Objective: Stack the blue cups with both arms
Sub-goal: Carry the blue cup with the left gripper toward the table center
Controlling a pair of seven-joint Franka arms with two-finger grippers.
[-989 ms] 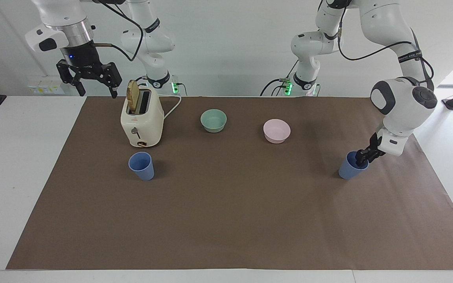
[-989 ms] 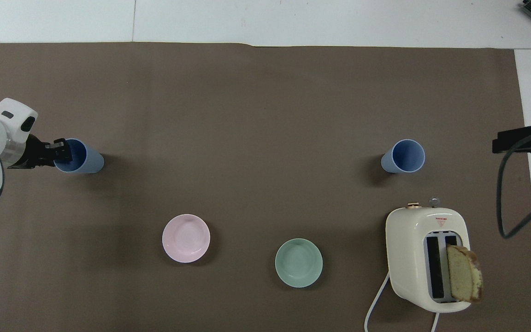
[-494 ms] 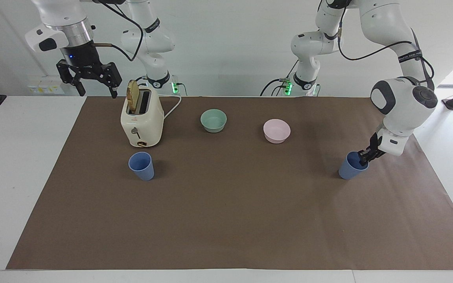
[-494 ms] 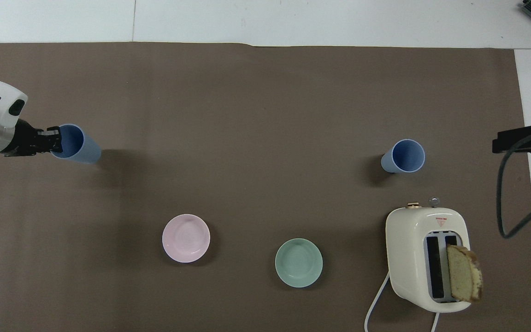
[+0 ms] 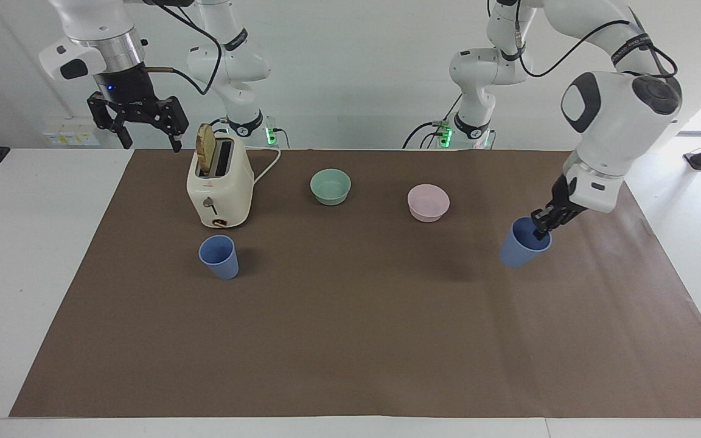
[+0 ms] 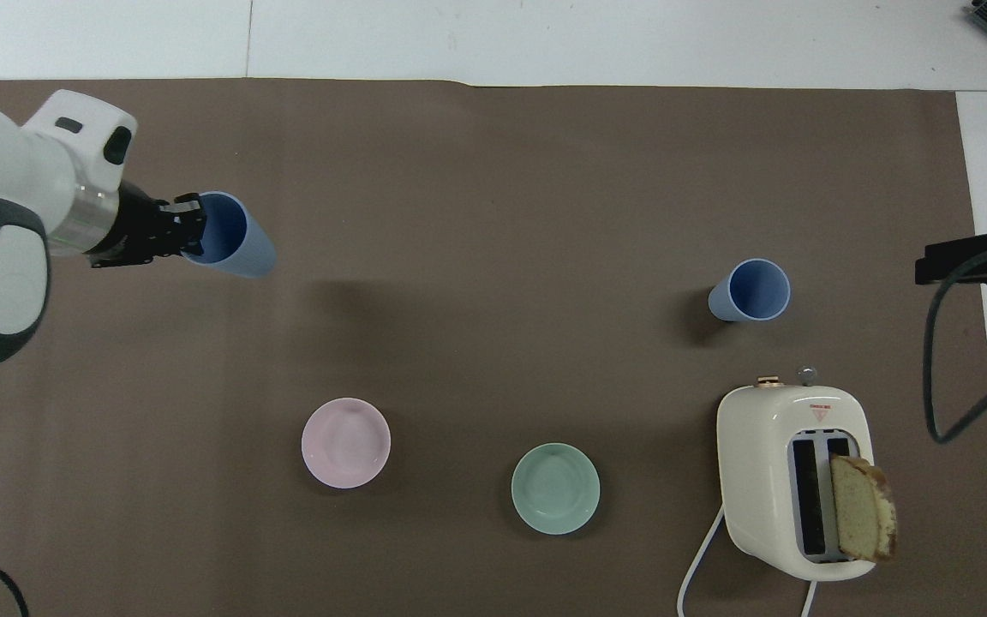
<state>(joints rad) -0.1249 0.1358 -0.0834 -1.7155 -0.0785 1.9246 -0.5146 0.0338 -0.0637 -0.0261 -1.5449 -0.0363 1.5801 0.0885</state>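
Lifted now, one blue cup point(image 5: 522, 244) hangs tilted above the brown mat point(image 5: 350, 340) at the left arm's end of the table, where a second ago it stood on it. The left gripper point(image 5: 543, 224) pinches its rim, one finger inside and one outside, the forearm slanting down from a raised elbow. A second blue cup point(image 5: 219, 257) stands upright near the right arm's end, just beside the cream toaster point(image 5: 219, 188) (a slice of bread point(image 5: 205, 149) sticks out of one slot). Nearer the robots sit a pale green bowl point(image 5: 330, 186) and a pink bowl point(image 5: 428, 202), well apart from both cups. The right gripper point(image 5: 137, 121) waits with fingers spread, up beside the toaster.
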